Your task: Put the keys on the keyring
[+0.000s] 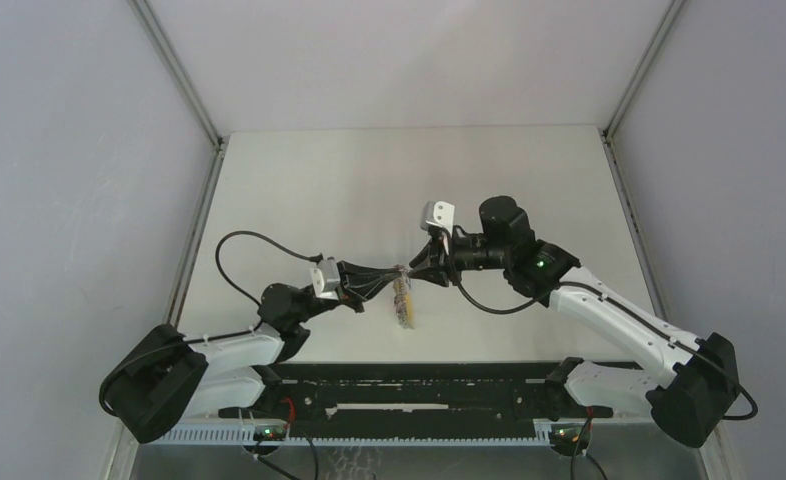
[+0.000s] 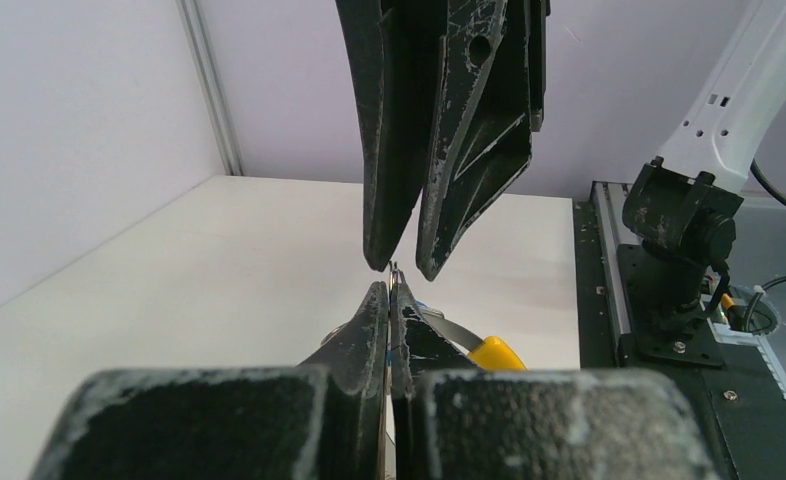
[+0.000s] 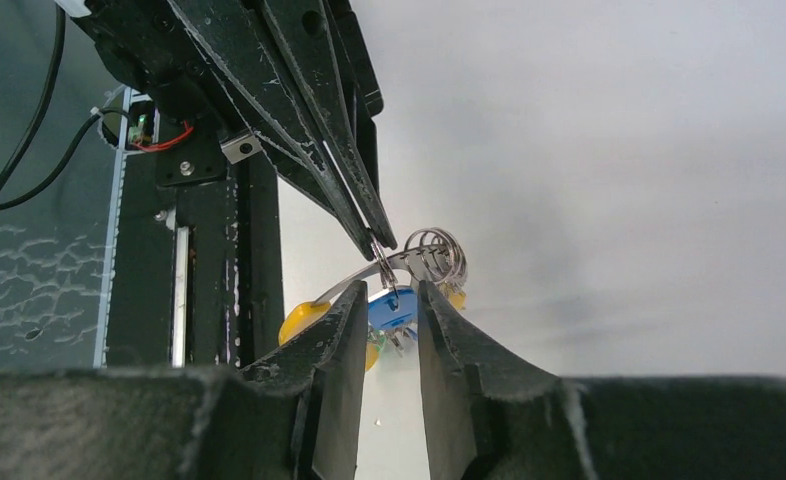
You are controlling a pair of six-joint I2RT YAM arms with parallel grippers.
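Left hand (image 2: 389, 292): pinched shut on thin wire of keyring (image 3: 435, 254), held mid-air above table (image 1: 369, 180).
Right hand (image 3: 392, 296): tip to tip with left, fingers narrowly apart, blue key (image 3: 395, 310) between them. Only bracketed, not yet gripped.
Yellow section (image 3: 301, 322) of ring curving off to one side, beside right fingers.
Other keys (image 3: 456, 297) bunched at ring coil, mostly hidden.

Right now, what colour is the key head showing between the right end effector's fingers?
Blue. The key head shows best in the right wrist view.
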